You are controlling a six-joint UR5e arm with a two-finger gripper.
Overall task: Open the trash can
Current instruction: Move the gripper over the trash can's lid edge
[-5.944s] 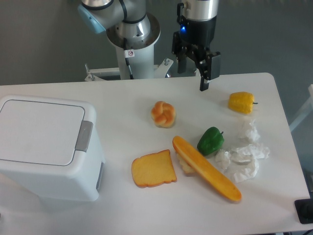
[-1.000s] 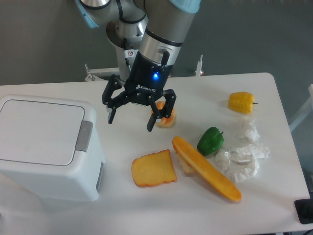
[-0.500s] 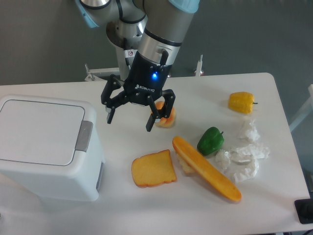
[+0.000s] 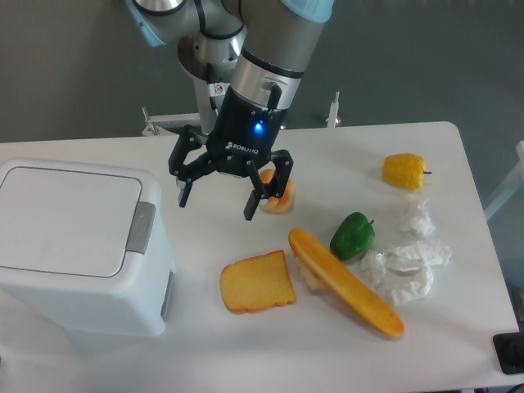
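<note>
The trash can (image 4: pixel 78 246) is a large white boxy bin at the left of the table, its flat lid down and a grey push-latch (image 4: pixel 140 228) on its right edge. My gripper (image 4: pixel 215 205) hangs open just right of the bin, fingers pointing down and spread wide, with nothing between them. Its left fingertip is a short way right of and above the latch. The arm comes down from the upper middle.
An orange bun (image 4: pixel 277 193) sits partly behind my right finger. A toast slice (image 4: pixel 257 282), a long baguette (image 4: pixel 344 282), a green pepper (image 4: pixel 353 234), a yellow pepper (image 4: pixel 404 170) and crumpled white paper (image 4: pixel 408 262) lie to the right.
Since 5.9 s ago the arm swung from the back right to just right of the bin. Over the last second it crept slightly left. The lid stays shut.
</note>
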